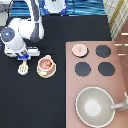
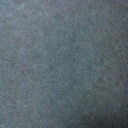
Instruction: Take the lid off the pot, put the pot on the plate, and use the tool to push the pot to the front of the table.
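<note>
The pink-tan pot (image 1: 45,63), uncovered with its reddish-brown contents showing, sits on the cream-yellow plate (image 1: 46,72) on the black table (image 1: 35,100), left of the stove. The pale pink lid (image 1: 79,49) lies on the stove's upper-left burner. The cream-white tool (image 1: 22,69) lies on the table just left of the plate. My gripper (image 1: 23,60) hangs right over the tool's handle end, at the exterior view's left. The wrist view gives only a blurred dark surface (image 2: 64,64).
The pinkish-brown stove panel (image 1: 93,56) fills the right side, with three bare black burners (image 1: 103,50). A large grey-beige sink basin with a faucet is at the bottom right. The robot's white arm (image 1: 25,30) covers the upper left.
</note>
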Available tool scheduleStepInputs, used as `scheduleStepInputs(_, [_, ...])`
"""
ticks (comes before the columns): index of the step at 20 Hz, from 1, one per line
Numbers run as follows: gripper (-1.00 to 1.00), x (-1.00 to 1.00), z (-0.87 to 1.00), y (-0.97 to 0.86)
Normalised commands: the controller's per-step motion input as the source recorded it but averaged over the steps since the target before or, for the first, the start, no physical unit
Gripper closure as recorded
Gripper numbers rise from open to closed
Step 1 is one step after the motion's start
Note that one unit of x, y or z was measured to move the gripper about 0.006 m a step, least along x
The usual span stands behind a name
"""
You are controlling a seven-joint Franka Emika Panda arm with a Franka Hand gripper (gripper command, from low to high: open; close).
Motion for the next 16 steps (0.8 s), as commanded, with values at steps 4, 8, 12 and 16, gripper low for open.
scheduleStepInputs(4, [1.0, -0.44, 0.3, -0.02])
scheduleStepInputs(8, [1.0, -0.38, 0.87, 0.27])
scheduleStepInputs(12, [1.0, -0.65, 0.85, 0.62])
scheduleStepInputs(16, [1.0, -0.67, 0.77, 0.7])
